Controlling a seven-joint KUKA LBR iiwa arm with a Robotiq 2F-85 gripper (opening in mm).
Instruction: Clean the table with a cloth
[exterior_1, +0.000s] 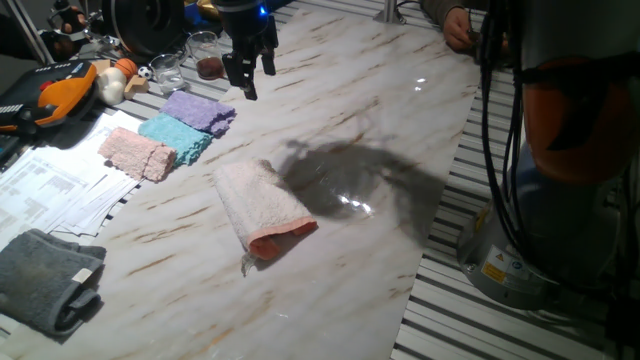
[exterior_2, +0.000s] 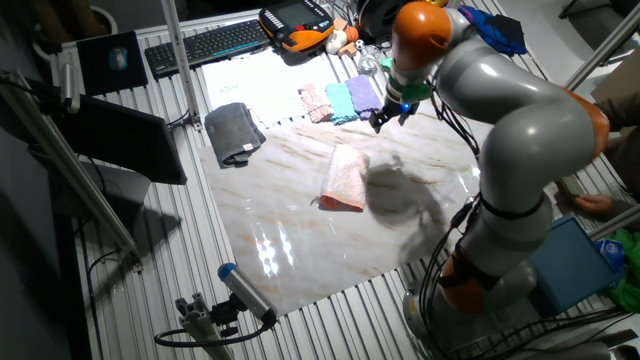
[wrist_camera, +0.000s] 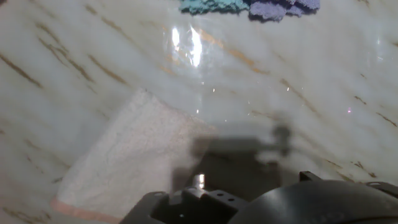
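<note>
The hand (exterior_1: 250, 68) hangs in the air above the far part of the desk (exterior_1: 400, 130), its two dark fingers (exterior_1: 247, 82) pointing down with a gap between them and nothing held; in the other fixed view the hand (exterior_2: 388, 113) is small below the arm's orange joint, and the finger spacing cannot be read there. The hand view does not show the fingertips at all, only dark housing along its lower edge, with the hand's shadow falling on the marble. Out from the hand, towards the middle of the desk, lies the folded pinkish-white terry cloth (exterior_1: 262, 208), flat on the marble and apart from everything else, its orange-red edge turned towards the near edge of the desk. The hand view shows the same cloth (wrist_camera: 130, 158) as a pale blurred shape at lower left, the reddish border at its bottom; the other fixed view places the cloth (exterior_2: 345, 178) near the centre of the desk. Towards the far left corner three small cloths sit in a touching row: purple (exterior_1: 198, 110), teal (exterior_1: 176, 135) and salmon-pink (exterior_1: 138, 153). A grey towel (exterior_1: 48, 278) lies at the near left corner, partly over the desk's edge.
</note>
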